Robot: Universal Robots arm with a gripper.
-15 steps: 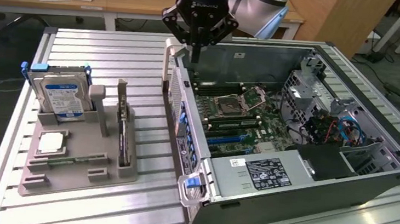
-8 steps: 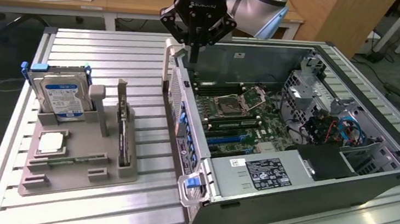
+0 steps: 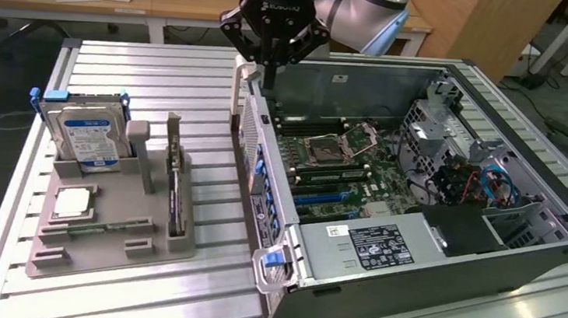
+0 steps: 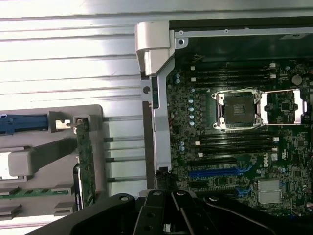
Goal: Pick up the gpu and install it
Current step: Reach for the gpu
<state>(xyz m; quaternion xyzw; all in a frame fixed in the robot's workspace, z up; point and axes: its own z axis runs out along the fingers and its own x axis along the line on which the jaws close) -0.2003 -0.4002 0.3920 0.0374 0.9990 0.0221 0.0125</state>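
The gpu (image 3: 171,183) is a thin dark card standing on edge in a slot of the grey holder (image 3: 113,256) at the exterior view's left. It appears again in the wrist view as a narrow green-edged strip, the gpu (image 4: 86,164). My gripper (image 3: 270,67) hangs over the far left corner of the open computer case (image 3: 410,257), well apart from the card. Its fingers are shut with nothing between them. The gripper's black body (image 4: 168,215) crosses the wrist view's edge. Blue expansion slots (image 4: 220,172) lie on the motherboard (image 3: 342,161).
A silver blue-labelled hard drive (image 3: 83,136) stands upright in the holder beside the card. A processor chip (image 3: 71,202) and a green memory stick (image 3: 100,227) lie in front of it. The case's raised side wall (image 3: 261,180) runs between the holder and the motherboard. Everything rests on a ribbed aluminium table (image 3: 167,77).
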